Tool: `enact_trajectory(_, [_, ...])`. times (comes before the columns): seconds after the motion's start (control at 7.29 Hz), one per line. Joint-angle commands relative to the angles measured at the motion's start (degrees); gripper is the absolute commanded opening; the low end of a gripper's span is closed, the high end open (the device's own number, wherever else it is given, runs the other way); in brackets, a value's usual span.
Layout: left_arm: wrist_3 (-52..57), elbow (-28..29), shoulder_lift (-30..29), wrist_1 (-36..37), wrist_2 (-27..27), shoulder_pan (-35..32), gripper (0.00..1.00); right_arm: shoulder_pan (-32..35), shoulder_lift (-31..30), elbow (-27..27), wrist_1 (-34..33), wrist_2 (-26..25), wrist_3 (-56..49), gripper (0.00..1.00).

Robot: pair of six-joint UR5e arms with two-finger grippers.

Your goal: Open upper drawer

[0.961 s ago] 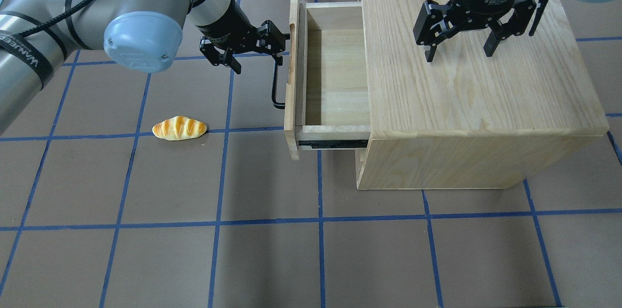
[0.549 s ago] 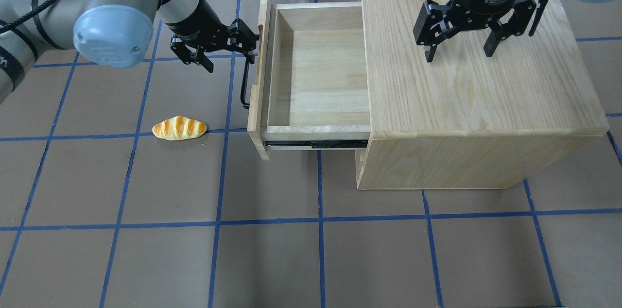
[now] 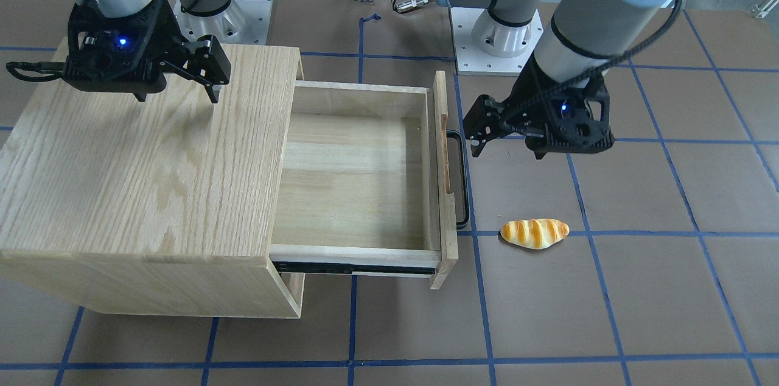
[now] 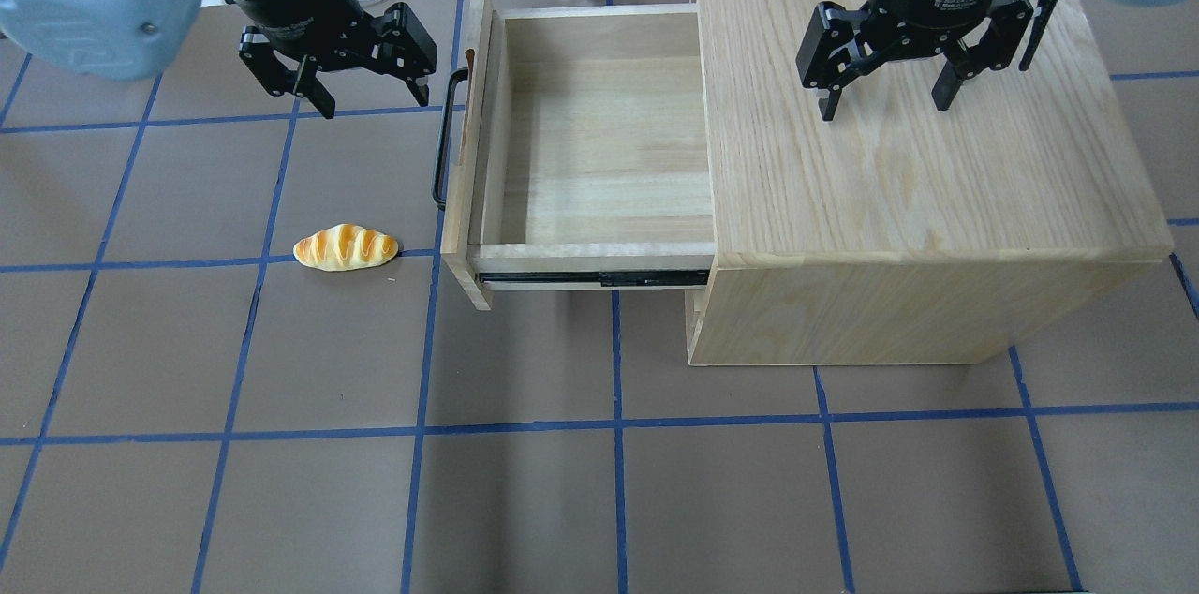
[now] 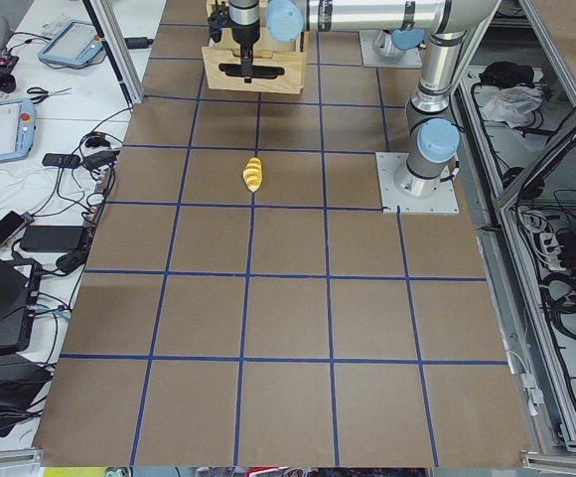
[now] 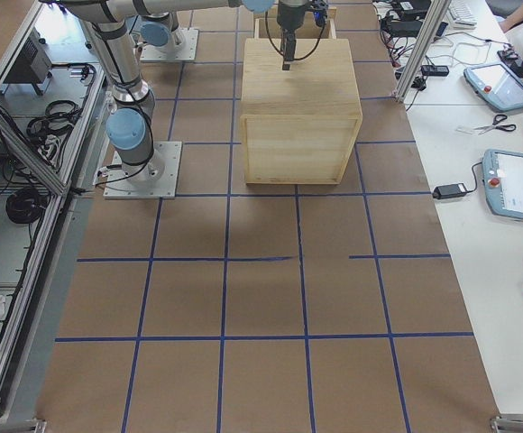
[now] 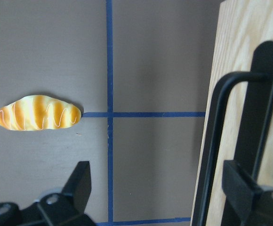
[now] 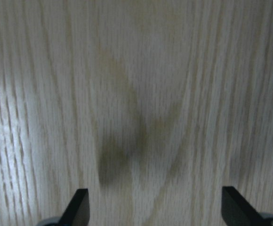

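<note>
Overhead: light-wood upper drawer (image 4: 599,135), its long black bar handle (image 4: 438,144) running 12–6, just 3 o'clock of nearer left gripper (image 4: 373,99), spread wide, empty; right gripper (image 4: 884,105) likewise

The cabinet (image 4: 918,200) stands on the table (image 4: 656,500). The upper drawer (image 4: 599,135) projects from it toward the table's left edge. The bread roll (image 4: 347,248) lies beyond the drawer front, nearer the operators' edge.
</note>
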Motion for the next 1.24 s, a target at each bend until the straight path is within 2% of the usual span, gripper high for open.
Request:
enact_trajectory(0.0, [-0.31,0.41,6.85,-5.79,3.31,-2.01,1.00,0.00,0.00,-0.08,0.00,0.00,0.00,1.00])
enact_trajectory(0.27, [-0.23,-3.53,9.17,-4.33,3.40,-2.02,1.00,0.00,0.00,-0.08,0.00,0.00,-0.09,1.00])
enact_trajectory(0.41, [-0.23,-3.46,9.17,-2.48,3.84,-1.94,1.00,0.00,0.00,0.01,0.00,0.00,0.00,1.00])
enact_trajectory(1.1, [-0.05,-3.37,8.47,-2.38,3.40,-1.85,1.00,0.00,0.00,-0.08,0.00,0.00,0.00,1.00])
